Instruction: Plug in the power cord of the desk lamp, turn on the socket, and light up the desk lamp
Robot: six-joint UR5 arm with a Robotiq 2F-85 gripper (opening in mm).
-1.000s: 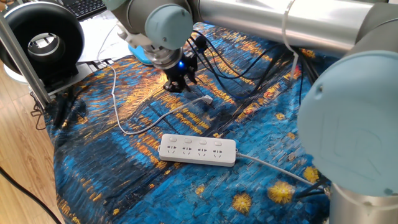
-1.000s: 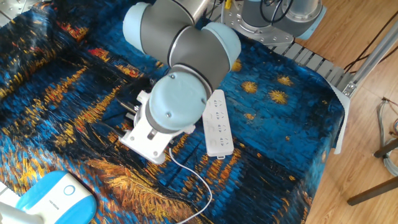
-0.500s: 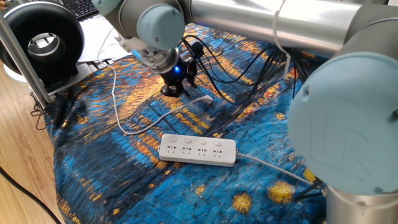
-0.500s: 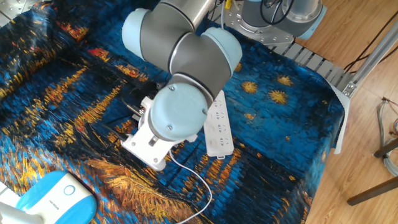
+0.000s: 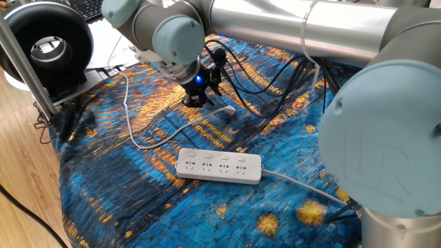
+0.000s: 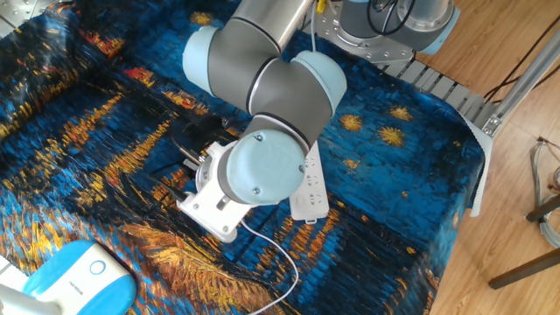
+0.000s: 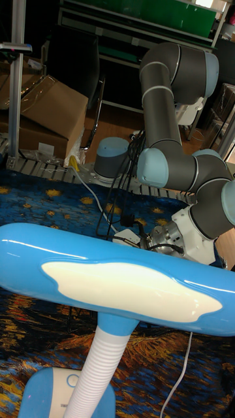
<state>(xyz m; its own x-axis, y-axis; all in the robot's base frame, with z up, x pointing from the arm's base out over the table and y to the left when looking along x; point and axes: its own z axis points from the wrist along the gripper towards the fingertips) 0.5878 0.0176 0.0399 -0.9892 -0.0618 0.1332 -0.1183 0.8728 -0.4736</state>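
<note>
The power cord [image 5: 148, 144] lies as a thin white line on the blue cloth and ends in a small white plug [image 5: 226, 109]. My gripper [image 5: 199, 98] stands low over the cloth just left of the plug, its dark fingers apart and holding nothing. The socket [image 5: 219, 165], a white strip with four outlets, lies nearer the front, with nothing plugged into it. In the other fixed view my wrist hides the gripper and part of the socket [image 6: 311, 192]; the desk lamp base [image 6: 77, 276] sits at the lower left. The desk lamp head [image 7: 111, 281] fills the tall fixed view.
A black ring-shaped device [image 5: 47, 43] stands at the back left beside a metal post [image 5: 24, 58]. Black cables [image 5: 262, 72] trail over the cloth behind the gripper. The strip's thicker cable [image 5: 303, 184] runs off to the right. The large arm links [image 5: 386, 138] loom over the right side.
My wrist has turned and the gripper has shifted slightly, ending a little lower beside the plug. The plug, cord and socket lie where they were.
</note>
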